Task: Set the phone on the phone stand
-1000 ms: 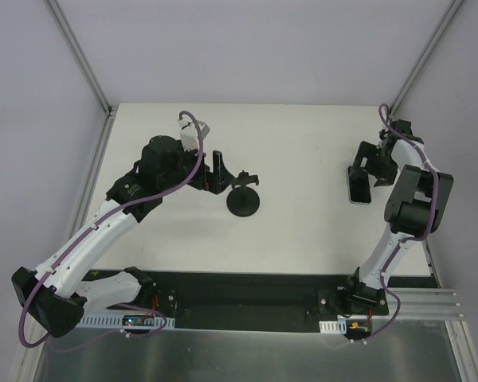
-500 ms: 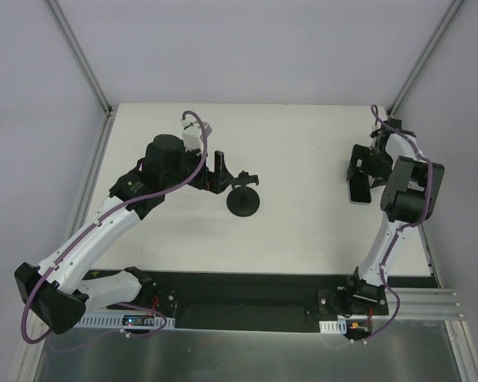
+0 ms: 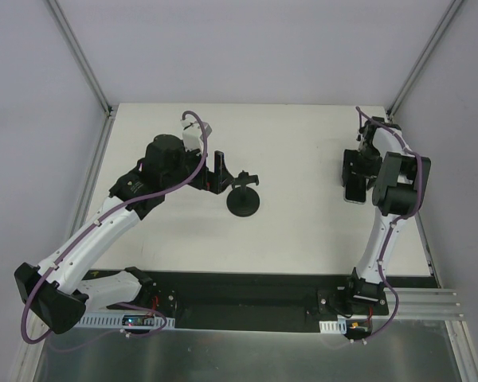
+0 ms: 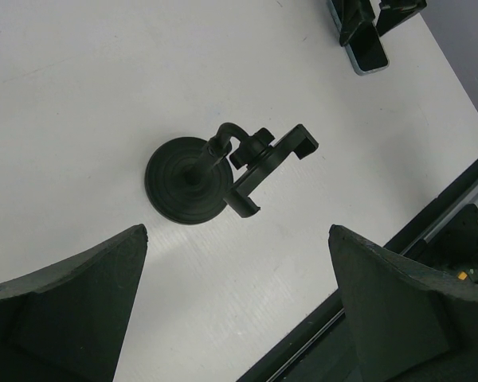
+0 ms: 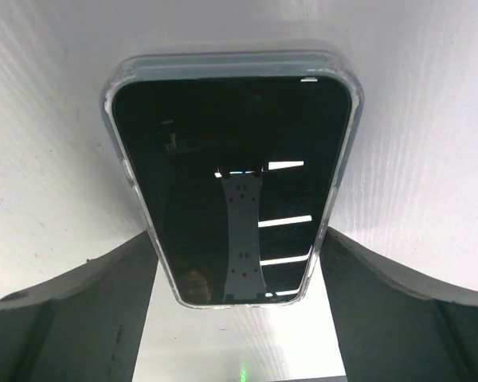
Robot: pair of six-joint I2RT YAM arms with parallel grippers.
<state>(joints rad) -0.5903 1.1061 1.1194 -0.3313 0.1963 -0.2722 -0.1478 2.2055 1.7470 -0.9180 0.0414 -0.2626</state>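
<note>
The phone (image 5: 233, 159) lies screen up between my right gripper's (image 5: 237, 237) fingers, which touch both long edges near its near end. In the top view the right gripper (image 3: 355, 169) and phone (image 3: 352, 191) are at the table's right side. The phone stand (image 3: 244, 204), black with a round disc base, a stem and a holder on top, stands upright left of the table's middle. My left gripper (image 3: 219, 177) is open and empty just left of the stand. The left wrist view shows the stand (image 4: 187, 183) ahead of the open left gripper (image 4: 237, 232) and the phone (image 4: 368, 54) far off.
The white table (image 3: 303, 143) is bordered by a metal frame post (image 3: 103, 111) at the left and another at the right. A black rail (image 3: 247, 298) with the arm bases runs along the near edge.
My right arm has swung left and folded over the phone; the gripper and phone have shifted slightly left. The left arm and stand have hardly moved.
</note>
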